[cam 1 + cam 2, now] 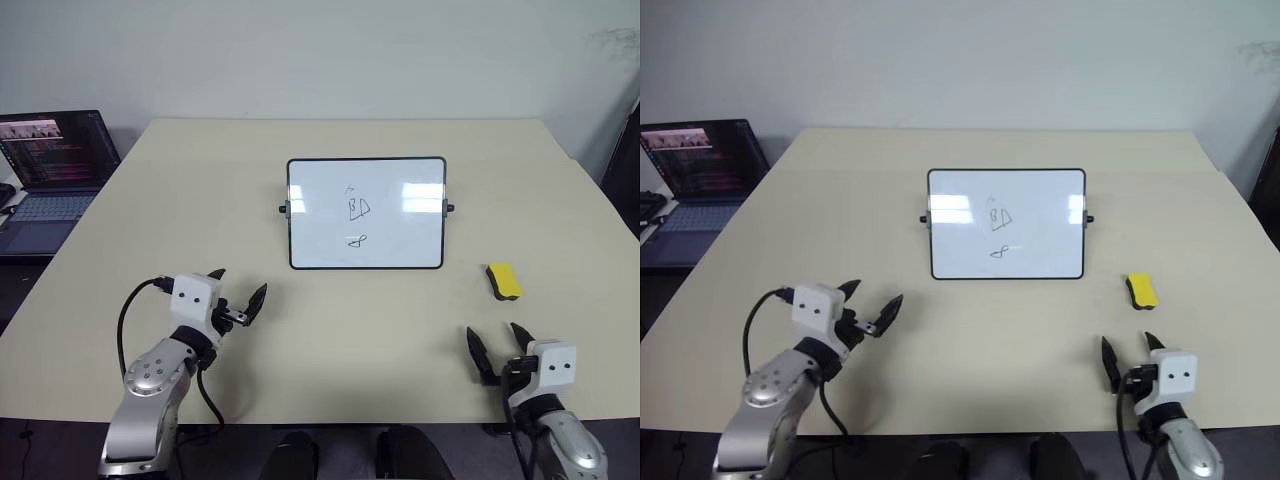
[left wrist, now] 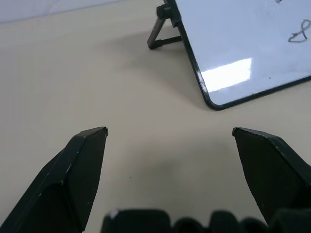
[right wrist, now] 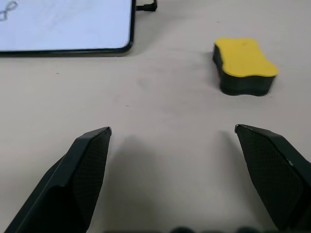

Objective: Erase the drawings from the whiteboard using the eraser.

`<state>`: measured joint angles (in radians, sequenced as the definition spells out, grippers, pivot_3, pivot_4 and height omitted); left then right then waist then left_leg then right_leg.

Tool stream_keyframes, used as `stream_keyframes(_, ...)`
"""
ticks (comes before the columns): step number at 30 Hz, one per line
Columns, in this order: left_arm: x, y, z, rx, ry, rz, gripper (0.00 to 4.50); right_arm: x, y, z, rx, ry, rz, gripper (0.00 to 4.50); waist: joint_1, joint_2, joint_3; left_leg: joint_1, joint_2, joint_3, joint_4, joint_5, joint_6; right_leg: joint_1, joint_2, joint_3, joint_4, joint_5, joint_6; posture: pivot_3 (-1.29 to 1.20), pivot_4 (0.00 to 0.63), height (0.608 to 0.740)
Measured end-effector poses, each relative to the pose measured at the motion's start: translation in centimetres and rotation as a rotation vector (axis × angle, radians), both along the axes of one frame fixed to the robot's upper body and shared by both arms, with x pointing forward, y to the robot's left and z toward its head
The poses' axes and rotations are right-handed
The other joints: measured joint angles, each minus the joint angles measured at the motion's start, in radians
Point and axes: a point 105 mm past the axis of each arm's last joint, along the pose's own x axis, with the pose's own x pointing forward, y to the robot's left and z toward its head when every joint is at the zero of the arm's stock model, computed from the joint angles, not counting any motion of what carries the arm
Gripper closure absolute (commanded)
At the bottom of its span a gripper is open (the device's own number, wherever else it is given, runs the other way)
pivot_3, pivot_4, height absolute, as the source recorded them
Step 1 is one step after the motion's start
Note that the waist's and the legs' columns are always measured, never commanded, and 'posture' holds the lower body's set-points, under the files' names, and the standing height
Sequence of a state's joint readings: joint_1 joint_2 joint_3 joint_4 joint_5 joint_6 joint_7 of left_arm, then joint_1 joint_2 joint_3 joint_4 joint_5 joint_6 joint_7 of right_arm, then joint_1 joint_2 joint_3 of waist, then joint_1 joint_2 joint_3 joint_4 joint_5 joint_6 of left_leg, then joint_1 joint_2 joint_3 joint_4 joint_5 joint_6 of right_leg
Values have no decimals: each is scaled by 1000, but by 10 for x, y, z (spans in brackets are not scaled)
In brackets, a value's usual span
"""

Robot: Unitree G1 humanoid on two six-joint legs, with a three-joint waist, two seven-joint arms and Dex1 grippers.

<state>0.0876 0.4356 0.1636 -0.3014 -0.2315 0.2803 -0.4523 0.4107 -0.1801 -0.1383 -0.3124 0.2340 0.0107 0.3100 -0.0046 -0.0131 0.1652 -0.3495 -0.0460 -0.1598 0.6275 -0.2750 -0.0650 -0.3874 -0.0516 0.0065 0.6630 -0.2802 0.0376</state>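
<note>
Beige table [image 1: 330, 330] carries the whiteboard [image 1: 366, 213] at its centre, propped on small black feet. The drawings [image 1: 357, 212], thin dark strokes and a loop below them, sit mid-board. The eraser [image 1: 503, 281] lies flat on the table to the right of the board, well apart from it, yellow face up. Head views alone show a laptop [image 1: 52, 165] with a lit screen beyond the table's left edge. Left gripper [image 1: 237, 296] hovers near the front left, jaws spread wide, nothing between them; its wrist view shows the board's lower corner and one black foot. Right gripper [image 1: 497, 347] is likewise spread wide and empty; its wrist view shows the eraser's dark underside.
</note>
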Motion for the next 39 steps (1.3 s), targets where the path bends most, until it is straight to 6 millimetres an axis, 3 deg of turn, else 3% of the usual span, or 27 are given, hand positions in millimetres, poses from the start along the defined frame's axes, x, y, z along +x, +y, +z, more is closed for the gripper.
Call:
stream_keyframes(3, 3, 5, 9, 34, 9, -70, 0, 3, 20, 12, -2, -20, 9, 53, 2, 1, 1, 0, 0, 0, 0, 0, 0, 0, 0, 0, 0, 0, 0, 0, 150, 740)
stream_keyframes(8, 5, 5, 24, 68, 18, -187, 0, 2, 25, 21, -61, 1, 19, 53, 3, 1, 1, -1, 0, 0, 0, -1, 0, -1, 0, 0, -2, 0, 0, 0, 150, 740)
stream_keyframes(10, 4, -6, 25, 59, 70, -289, 0, 4, 23, 23, -74, 17, 29, 53, 3, 1, 1, -2, 0, 0, 0, -1, 0, -1, 0, 0, -2, 0, 0, 0, 150, 740)
stream_keyframes(15, -3, -41, 37, 57, 182, -598, 0, 20, 22, 55, -35, -84, 81, 53, -4, 2, 2, -1, 1, 0, 0, -1, 0, -1, 2, 0, -1, 0, 0, 0, 150, 740)
stream_keyframes(18, 5, -56, 56, 104, 146, -707, 0, 31, 14, 75, 29, -126, 56, 53, -4, 1, 4, -2, 1, 0, 0, -1, 0, -1, 6, 0, -1, 0, -1, 0, 150, 740)
stream_keyframes(21, 19, -66, 76, 133, 80, -736, 0, 48, -7, 95, 6, -170, -55, 53, -4, 1, 4, -1, 1, 1, 0, -1, 0, -1, 7, 1, -1, 0, 0, 0, 150, 740)
stream_keyframes(25, 20, -76, 67, 185, 105, -808, 0, 62, -28, 88, -16, -81, -130, 53, -14, 1, 4, -1, 2, 5, -1, -3, 1, -2, 8, 4, -1, 2, -4, 0, 150, 740)
stream_keyframes(31, 12, -94, 65, 201, 132, -950, 0, 66, -39, 67, -28, 87, -81, 53, -24, 1, 4, -4, 2, 7, 0, -6, 5, -4, 8, 6, -2, 3, -5, 0, 150, 740)
stream_keyframes(39, 1, -105, 61, 244, 133, -1087, 0, 85, -63, 60, -56, 197, -105, 53, -27, 1, 4, -2, 2, 10, 1, -6, 6, -4, 9, 8, 0, 3, -4, 0, 150, 740)
